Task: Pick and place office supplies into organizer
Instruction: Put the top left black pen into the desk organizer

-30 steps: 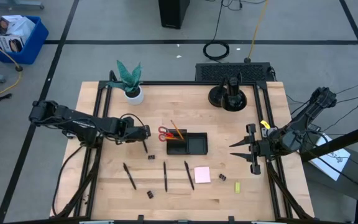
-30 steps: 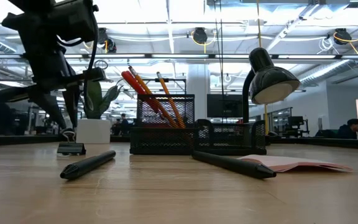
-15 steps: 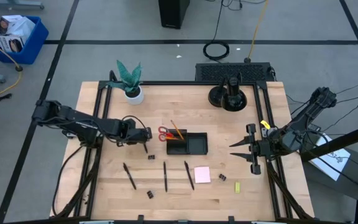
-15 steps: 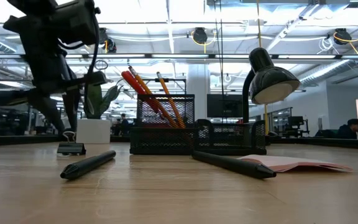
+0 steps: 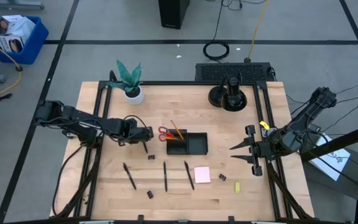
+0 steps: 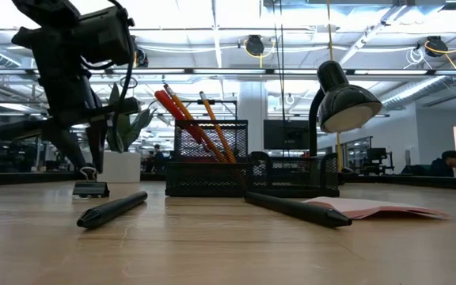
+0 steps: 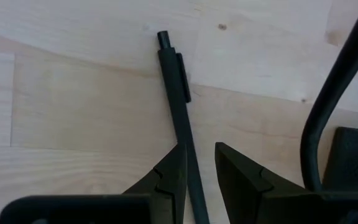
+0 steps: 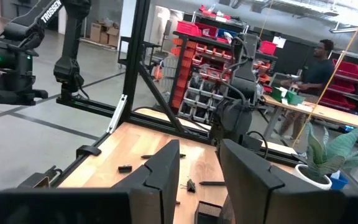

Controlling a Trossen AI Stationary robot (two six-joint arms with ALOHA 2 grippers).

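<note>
On the wood table (image 5: 104,180), left gripper (image 7: 199,163) hovers over a pen (image 7: 178,102) left of the organizer (image 5: 187,144); right gripper (image 5: 236,151) waits open.

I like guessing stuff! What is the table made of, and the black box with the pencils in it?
The table looks like pale wood with a smooth finish: you can see plank seams and grain lines. The organizer looks like black wire mesh, probably metal, since you can see through its tiny grid holes to the orange pencils inside.
</note>
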